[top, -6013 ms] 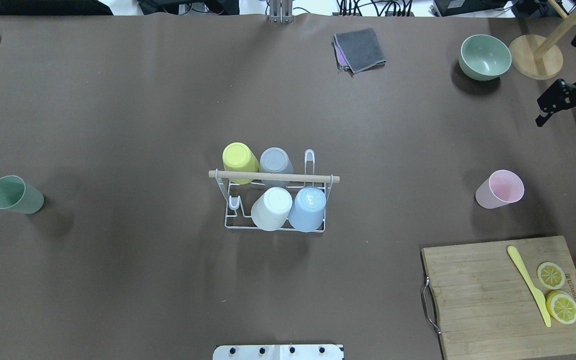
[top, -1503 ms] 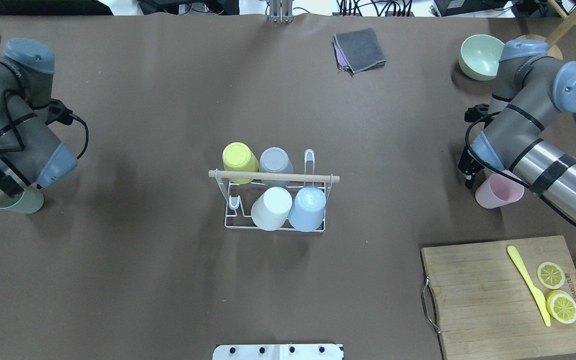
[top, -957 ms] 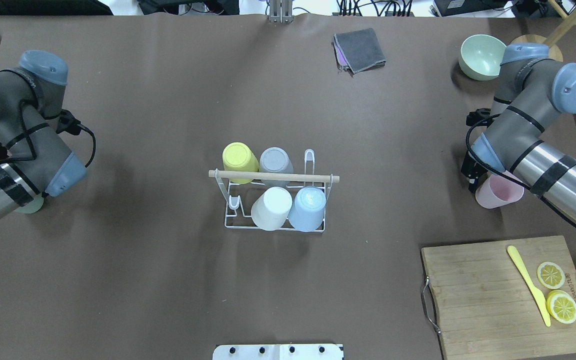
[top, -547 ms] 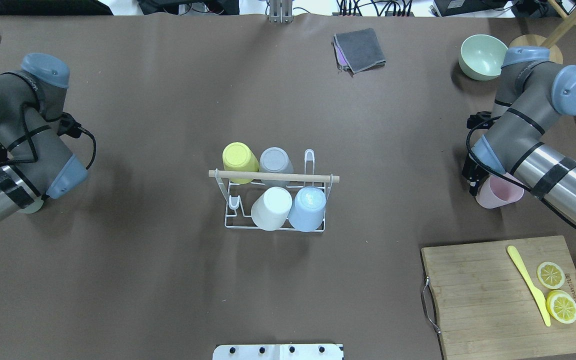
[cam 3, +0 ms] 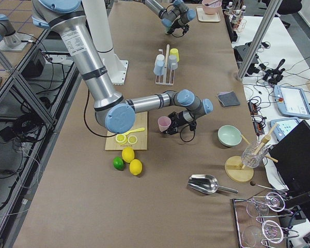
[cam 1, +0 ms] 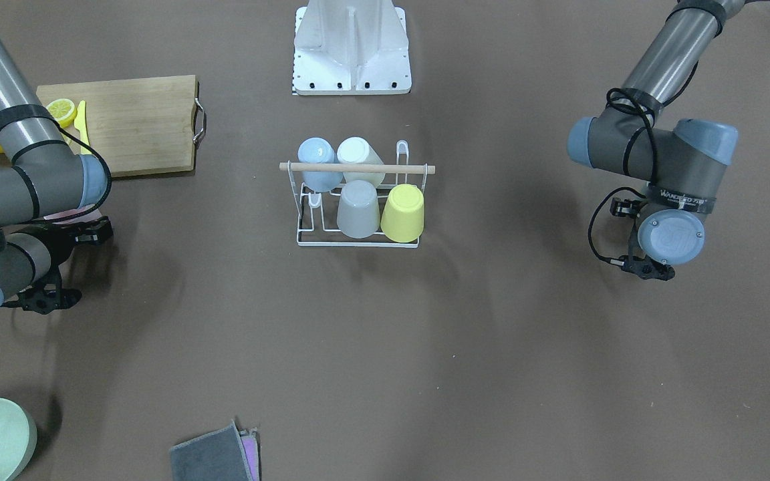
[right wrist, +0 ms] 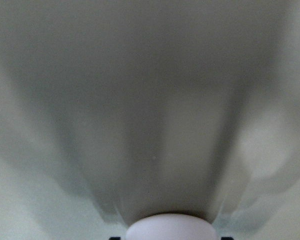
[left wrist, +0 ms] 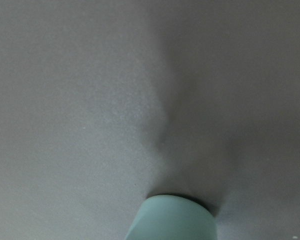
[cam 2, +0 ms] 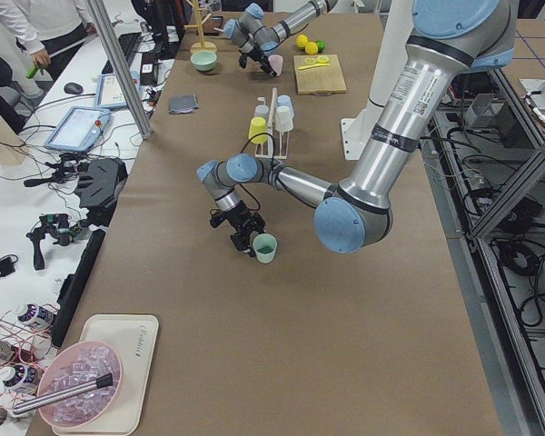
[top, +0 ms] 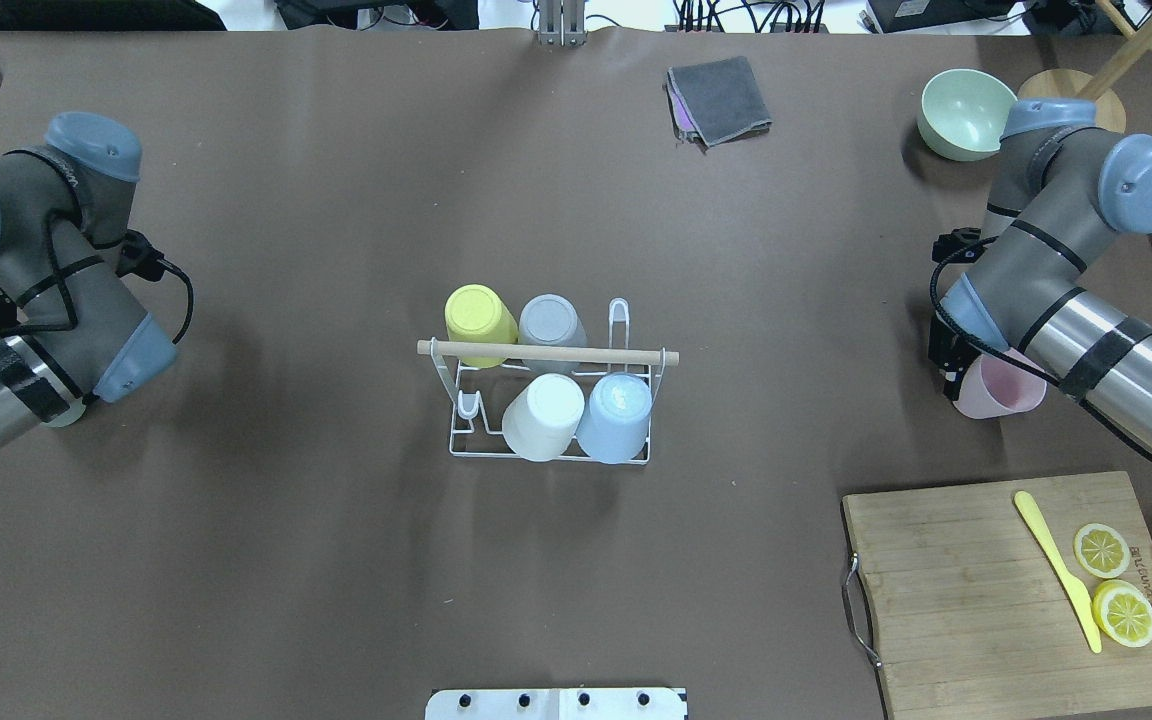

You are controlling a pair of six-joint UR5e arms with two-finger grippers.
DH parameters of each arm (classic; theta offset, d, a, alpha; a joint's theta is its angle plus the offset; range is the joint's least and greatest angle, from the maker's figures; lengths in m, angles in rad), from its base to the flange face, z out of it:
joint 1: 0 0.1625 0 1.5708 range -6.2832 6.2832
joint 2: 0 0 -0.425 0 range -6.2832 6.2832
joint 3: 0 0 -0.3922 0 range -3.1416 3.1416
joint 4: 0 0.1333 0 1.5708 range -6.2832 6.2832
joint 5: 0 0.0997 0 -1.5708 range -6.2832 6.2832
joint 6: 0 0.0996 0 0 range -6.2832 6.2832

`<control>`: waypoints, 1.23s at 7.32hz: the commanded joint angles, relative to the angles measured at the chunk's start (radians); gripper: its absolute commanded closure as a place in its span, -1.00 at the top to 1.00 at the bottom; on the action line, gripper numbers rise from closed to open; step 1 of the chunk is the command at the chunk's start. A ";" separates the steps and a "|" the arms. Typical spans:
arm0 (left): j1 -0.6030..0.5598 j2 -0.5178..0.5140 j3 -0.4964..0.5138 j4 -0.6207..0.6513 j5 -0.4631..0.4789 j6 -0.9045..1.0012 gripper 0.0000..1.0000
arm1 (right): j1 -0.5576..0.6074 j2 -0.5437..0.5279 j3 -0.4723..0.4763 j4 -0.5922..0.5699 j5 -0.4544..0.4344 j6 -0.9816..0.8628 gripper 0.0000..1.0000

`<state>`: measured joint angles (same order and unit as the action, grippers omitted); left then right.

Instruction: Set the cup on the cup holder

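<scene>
Gripper closure cannot be told on either arm. The left gripper (cam 2: 246,240) is held just beside the green cup (cam 2: 265,247), the right gripper (cam 3: 173,126) just beside the pink cup (cam 3: 164,124). Both plain tapered cups are stood upright on the tabletop (top: 336,550), mouths up, long axes vertical, well apart from the central cup holder (top: 548,352), which is loaded with four inverted cups (top: 544,415).

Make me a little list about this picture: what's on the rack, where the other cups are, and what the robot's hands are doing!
rack: cup holder, middle of the table
on the rack, upside down: yellow cup, grey cup, white cup, blue cup
off the rack: pink cup and green cup, both upright on the table
right gripper: at the pink cup
left gripper: at the green cup
open or shut: cannot tell for either
</scene>
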<state>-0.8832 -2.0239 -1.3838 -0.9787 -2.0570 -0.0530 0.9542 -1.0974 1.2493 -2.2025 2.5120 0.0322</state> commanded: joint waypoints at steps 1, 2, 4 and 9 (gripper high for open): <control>0.001 0.023 0.000 0.002 0.001 0.002 0.90 | 0.000 0.004 -0.001 -0.014 0.002 0.000 -0.09; 0.021 0.027 0.002 0.000 0.001 0.004 0.93 | 0.000 0.005 0.001 -0.014 0.002 0.000 -0.09; 0.029 0.028 0.005 0.002 0.001 0.002 0.93 | 0.021 0.005 0.013 -0.016 0.011 0.000 -0.09; 0.035 0.021 0.002 0.093 0.001 0.021 -0.35 | 0.096 -0.004 0.100 -0.016 0.010 -0.031 -0.09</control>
<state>-0.8468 -2.0003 -1.3763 -0.9179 -2.0554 -0.0469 1.0366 -1.0975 1.3213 -2.2180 2.5224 0.0098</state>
